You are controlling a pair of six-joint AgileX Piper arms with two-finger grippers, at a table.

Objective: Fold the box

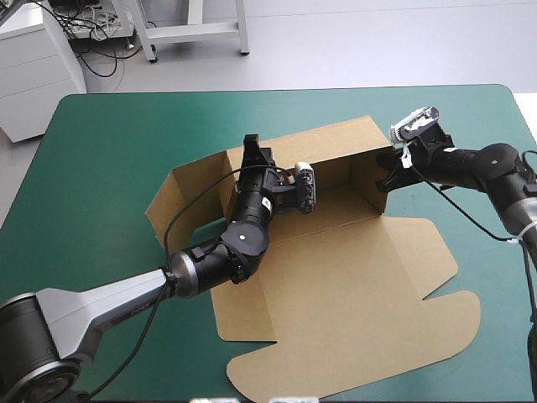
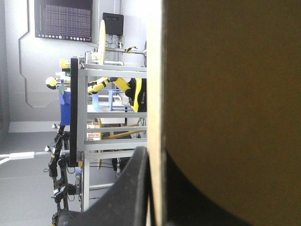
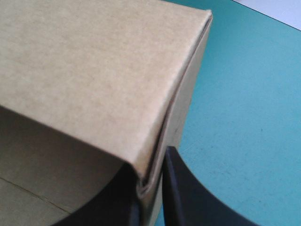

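Brown box half raised: left hand pinches the back wall, right hand grips the right corner, likely steadying both upright.

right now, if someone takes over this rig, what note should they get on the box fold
Grips: left tool shut on the box at its back wall; right tool shut on its right wall's corner, two layers pinched.
Place: box mid-table on the teal-green cover.
Done: back and side walls raised.
Left: wide front panel and flaps lie flat; tucking looks unfinished.
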